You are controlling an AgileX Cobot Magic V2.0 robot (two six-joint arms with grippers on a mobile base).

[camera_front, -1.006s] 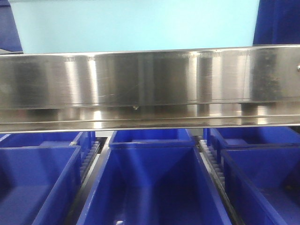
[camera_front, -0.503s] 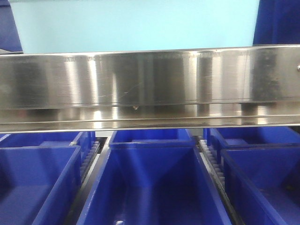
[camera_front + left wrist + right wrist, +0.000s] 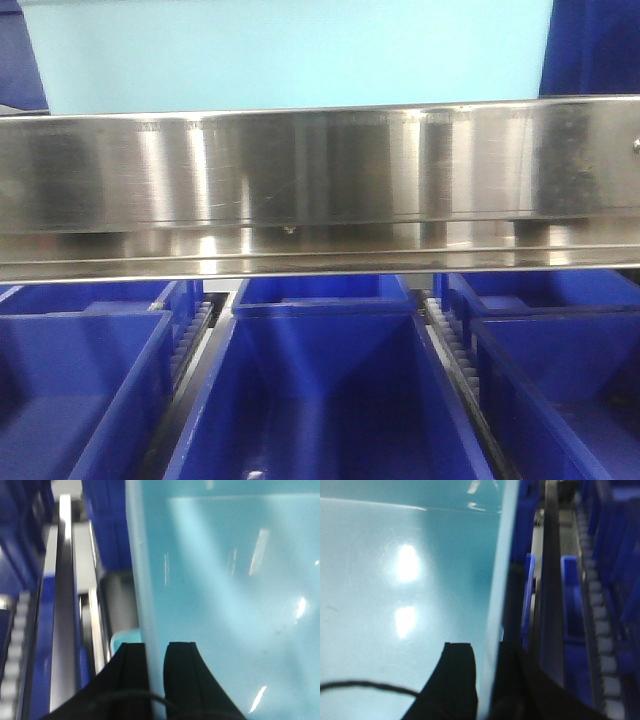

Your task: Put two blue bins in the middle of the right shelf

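Evidently both arms have hold of the pale blue bin (image 3: 290,55): the left gripper (image 3: 156,649) pinches one side wall between its black fingers, and the right gripper (image 3: 487,652) is clamped the same way on the opposite wall. From the front, the bin shows just above and behind the steel shelf rail (image 3: 320,180), with dark blue bins (image 3: 320,400) on the level below; whether its base rests on anything is hidden. My worry is the smooth wall: it could slide through the pads if the arms move unevenly, or the bin's bottom edge could catch that rail and twist loose.
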